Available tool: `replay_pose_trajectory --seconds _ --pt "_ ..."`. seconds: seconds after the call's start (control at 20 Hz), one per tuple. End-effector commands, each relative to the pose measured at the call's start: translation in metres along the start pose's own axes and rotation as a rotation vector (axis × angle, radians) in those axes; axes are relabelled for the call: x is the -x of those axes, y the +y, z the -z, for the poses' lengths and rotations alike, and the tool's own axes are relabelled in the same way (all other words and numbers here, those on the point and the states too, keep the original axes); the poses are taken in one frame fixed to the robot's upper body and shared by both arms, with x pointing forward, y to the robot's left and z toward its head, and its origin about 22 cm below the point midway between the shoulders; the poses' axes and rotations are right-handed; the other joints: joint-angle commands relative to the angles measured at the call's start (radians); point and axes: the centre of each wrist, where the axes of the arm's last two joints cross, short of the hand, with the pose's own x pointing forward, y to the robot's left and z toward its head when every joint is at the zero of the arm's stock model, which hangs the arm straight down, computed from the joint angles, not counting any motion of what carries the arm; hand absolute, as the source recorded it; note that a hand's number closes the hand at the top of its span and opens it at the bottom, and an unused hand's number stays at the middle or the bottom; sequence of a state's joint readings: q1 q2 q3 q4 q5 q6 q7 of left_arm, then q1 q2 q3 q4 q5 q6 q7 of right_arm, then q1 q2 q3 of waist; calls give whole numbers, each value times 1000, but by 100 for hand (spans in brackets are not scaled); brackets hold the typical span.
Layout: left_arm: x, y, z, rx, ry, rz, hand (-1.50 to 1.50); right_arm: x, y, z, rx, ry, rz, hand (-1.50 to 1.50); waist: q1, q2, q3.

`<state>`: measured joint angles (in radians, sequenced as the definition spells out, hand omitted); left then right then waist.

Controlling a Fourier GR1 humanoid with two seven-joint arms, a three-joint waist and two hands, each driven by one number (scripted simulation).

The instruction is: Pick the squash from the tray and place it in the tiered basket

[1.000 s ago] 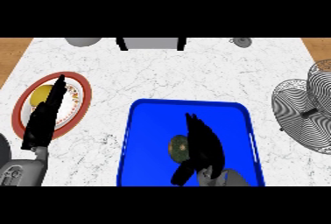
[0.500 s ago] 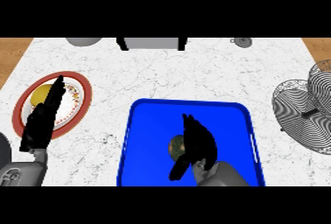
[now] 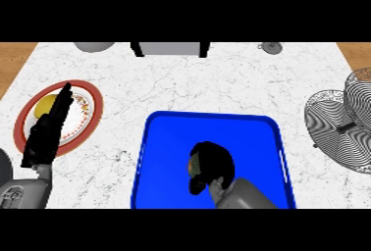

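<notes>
Currently, head view: I have the right hand [image 3: 212,165] down over the middle of the blue tray [image 3: 167,147], fingers curled around the squash [image 3: 194,163], of which only a yellowish-green sliver shows at the hand's 9 o'clock edge. I judge the grasp as closing or just made; the squash sits on the tray, not yet lifted as far as I can tell. Remaining: lift, carry toward 2 o'clock to the tiered basket [image 3: 346,127] at the counter's right edge, release there. So the task is at an early stage, nothing delivered.

Left hand [image 3: 49,128] rests at 9 o'clock, fingers straight and relaxed, lying across the red-rimmed plate [image 3: 91,115] that holds a yellow item [image 3: 45,103]. It holds nothing.

Change against the earlier frames: the right hand's fingers were spread upright above the squash a second ago; now they have folded down and wrapped it, hiding most of it. Left hand unchanged. Tray and basket have not shifted
</notes>
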<state>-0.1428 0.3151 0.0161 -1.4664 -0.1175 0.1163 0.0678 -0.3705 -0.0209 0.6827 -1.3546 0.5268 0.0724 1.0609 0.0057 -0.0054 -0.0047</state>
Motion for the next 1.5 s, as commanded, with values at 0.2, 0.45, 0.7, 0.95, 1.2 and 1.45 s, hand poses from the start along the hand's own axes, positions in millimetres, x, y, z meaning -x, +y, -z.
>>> replay_pose_trajectory --seconds 0.2,0.45,0.7,0.95,1.2,1.45 --pt "0 8 -3 -2 -11 -4 0 -7 3 6 2 -13 -69 150 -2 5 5" --pt "-3 12 -3 -8 2 -7 0 -20 -6 -23 22 -38 103 150 0 4 5" --pt "-10 -1 4 -4 -18 2 0 20 -107 55 364 377 374 150 2 24 3" --pt "-12 -7 5 24 -44 -5 0 26 -183 63 648 481 529 150 39 32 2" --pt "-22 -9 11 37 -44 -11 0 8 -235 48 1023 441 571 150 47 22 1" --pt "-10 -12 1 48 -22 -6 0 -4 -293 27 1292 500 517 150 57 15 0"
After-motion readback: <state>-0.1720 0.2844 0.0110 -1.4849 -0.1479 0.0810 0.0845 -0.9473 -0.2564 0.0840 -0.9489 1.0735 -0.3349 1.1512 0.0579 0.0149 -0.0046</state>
